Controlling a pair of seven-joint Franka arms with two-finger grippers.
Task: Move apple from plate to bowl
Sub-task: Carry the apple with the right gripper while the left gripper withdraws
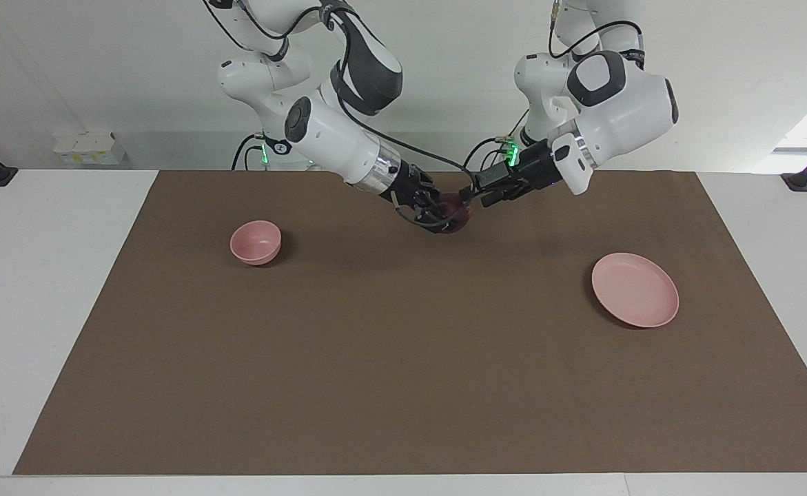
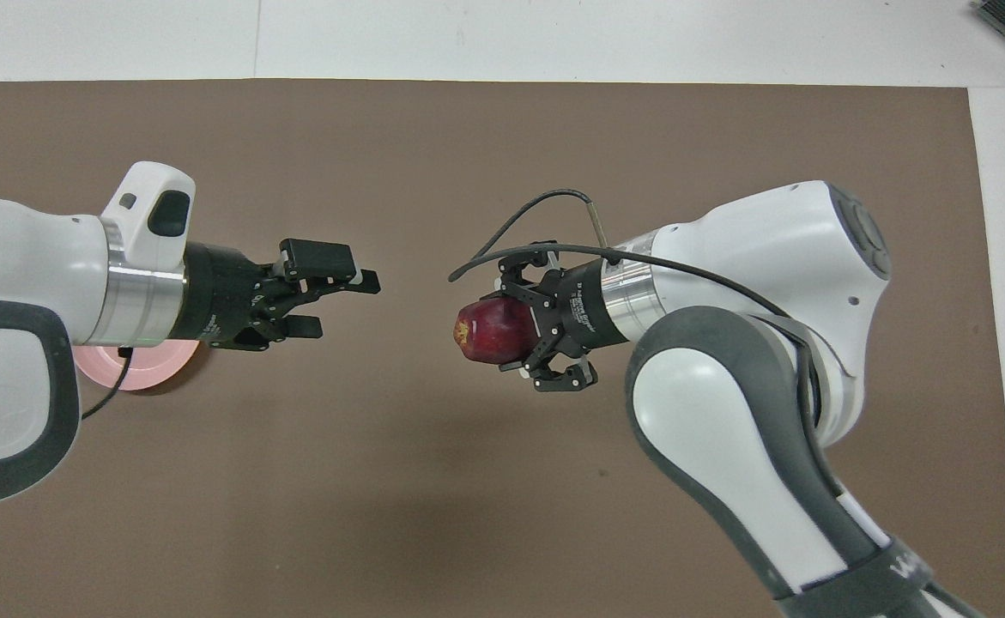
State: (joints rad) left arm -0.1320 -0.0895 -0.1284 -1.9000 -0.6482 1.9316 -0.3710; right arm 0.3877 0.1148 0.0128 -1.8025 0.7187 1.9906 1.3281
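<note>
Gap between grippers: you have open air between the left gripper [image 2: 343, 300] and the apple [image 2: 489, 331], both raised over the brown mat [image 1: 403, 358].
Way to bowl: the mat between the right gripper [image 1: 444, 215] and the bowl [image 1: 256, 242] lies bare under you.
Bowl: nothing stands beside it.
Obstacle: the plate [image 1: 635, 289] sits toward the left arm's end of the surface, well apart from the bowl.

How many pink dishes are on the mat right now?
2. The bowl sits toward the right arm's end, the plate toward the left arm's end, slightly farther from the robots. Both are empty.
</note>
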